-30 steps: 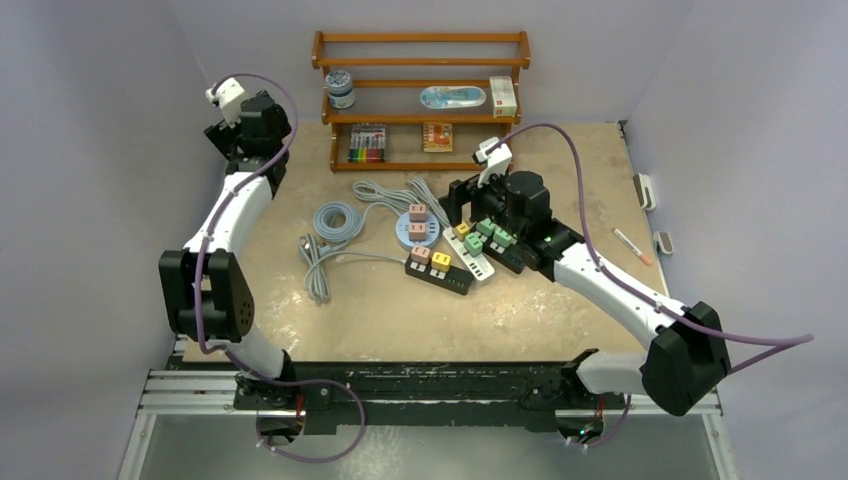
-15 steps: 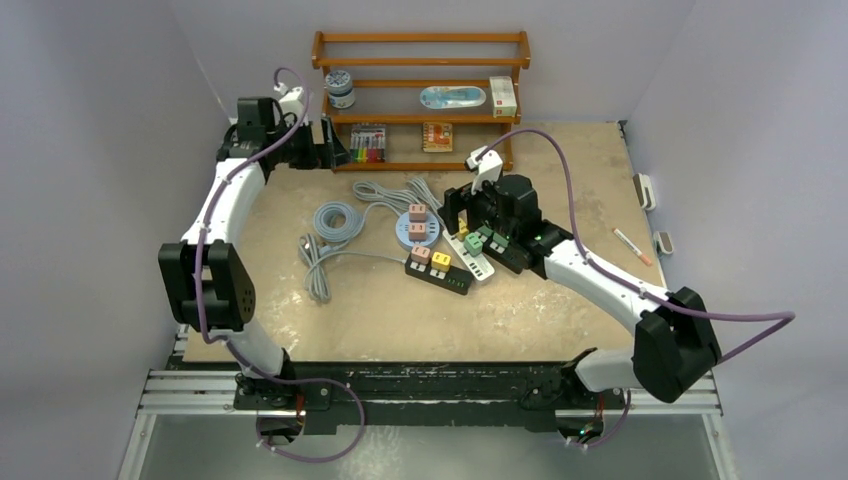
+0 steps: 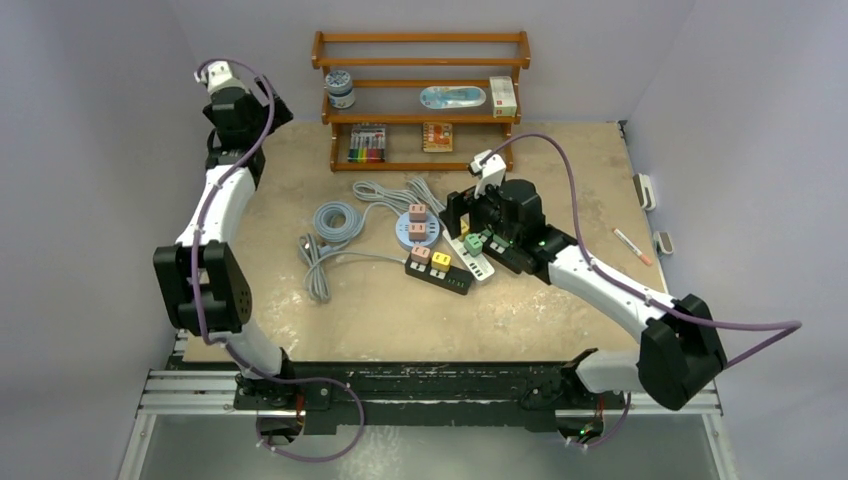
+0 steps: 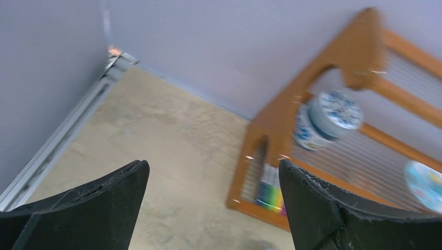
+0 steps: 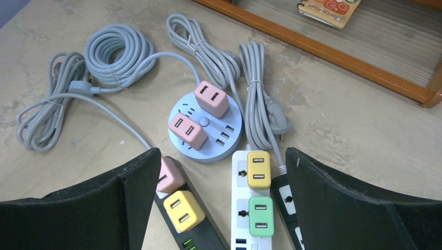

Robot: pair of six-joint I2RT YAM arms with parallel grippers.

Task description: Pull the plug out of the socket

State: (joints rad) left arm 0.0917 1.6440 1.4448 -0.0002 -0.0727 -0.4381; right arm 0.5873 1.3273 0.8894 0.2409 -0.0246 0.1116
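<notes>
Shows, from the top camera, the right claw (image 3: pixel 474 224) hanging low over the white power strip (image 3: pixel 481 268) in the middle of the tabletop (image 3: pixel 570 170), beside the round socket hub (image 3: pixel 417 232) and the black strip (image 3: pixel 447 274). Shows, from the left wrist, the left claw (image 4: pixel 212 172) spread wide on nothing, facing the wooden shelf (image 4: pixel 333 57). Shows, from the right wrist, the right claw's fingers (image 5: pixel 333 203) wide apart, either side of the yellow plug (image 5: pixel 258 165) and green plug (image 5: pixel 260 215), both seated in the white power strip and touched by neither finger.
</notes>
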